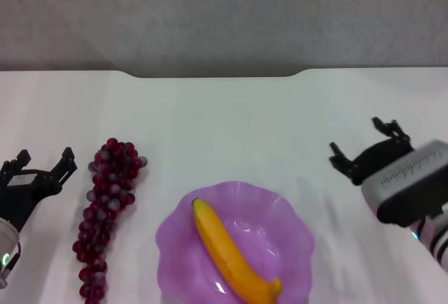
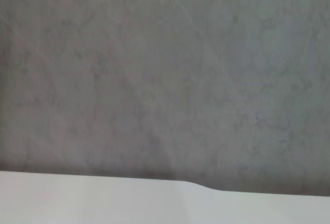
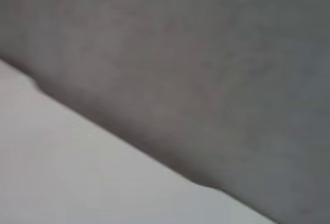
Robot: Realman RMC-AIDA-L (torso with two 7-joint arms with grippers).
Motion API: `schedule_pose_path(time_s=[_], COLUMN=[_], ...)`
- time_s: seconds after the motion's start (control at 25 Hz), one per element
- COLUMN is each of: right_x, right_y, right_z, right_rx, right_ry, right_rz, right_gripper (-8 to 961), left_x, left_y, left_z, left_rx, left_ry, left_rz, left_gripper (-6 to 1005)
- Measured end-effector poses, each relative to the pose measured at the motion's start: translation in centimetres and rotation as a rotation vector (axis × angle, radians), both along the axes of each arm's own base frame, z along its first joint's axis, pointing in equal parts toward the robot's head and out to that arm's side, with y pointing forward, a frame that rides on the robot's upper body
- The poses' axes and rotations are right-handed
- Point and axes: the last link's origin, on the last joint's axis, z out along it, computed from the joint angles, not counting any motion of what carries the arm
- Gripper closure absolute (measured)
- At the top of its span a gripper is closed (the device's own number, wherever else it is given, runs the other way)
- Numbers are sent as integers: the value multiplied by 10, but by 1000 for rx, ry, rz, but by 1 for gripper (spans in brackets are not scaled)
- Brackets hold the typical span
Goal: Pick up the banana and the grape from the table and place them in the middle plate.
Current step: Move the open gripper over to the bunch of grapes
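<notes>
- In the purple plate (image 1: 290, 223), near the front edge of the white table (image 1: 224, 122), lies the banana (image 1: 231, 251); its long axis runs on a slant, one end toward the far left rim, the other toward the near right rim
- The banana rests fully inside the plate, crossing its middle
- Left of the plate, on the bare tabletop and apart from its rim, lies the grape bunch (image 1: 105, 209); its long axis runs nearly front to back, the broader end away from the robot and leaning slightly toward the plate, the thinner end trailing toward the front edge
- The left gripper (image 1: 40, 162) hovers just left of the grape bunch, jaws spread and grasping nothing
- The right gripper (image 1: 364, 143) sits to the right of the plate, well apart from it, jaws also spread and empty
- Both wrist views show only the table's notched far edge against a grey wall (image 2: 165, 79)
</notes>
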Motion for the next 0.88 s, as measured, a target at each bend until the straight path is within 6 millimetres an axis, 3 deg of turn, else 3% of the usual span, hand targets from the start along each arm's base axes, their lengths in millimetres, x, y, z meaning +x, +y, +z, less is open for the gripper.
schedule_pose_path(time_s=[0.36,0.64,0.88], right_x=[41,62,67], right_y=[-23,-19,-17], right_z=[15,34,32], right_rx=[160,149,125], right_ry=[162,379,371], right_rz=[168,122,88], right_gripper=[75,76,76], left_x=[1,4,9], left_y=[0,2,2], left_z=[0,-1,-1], left_rx=[2,2,10], left_ry=[-3,-13,-25], left_rz=[-4,-13,-39], left_gripper=[108,108,108])
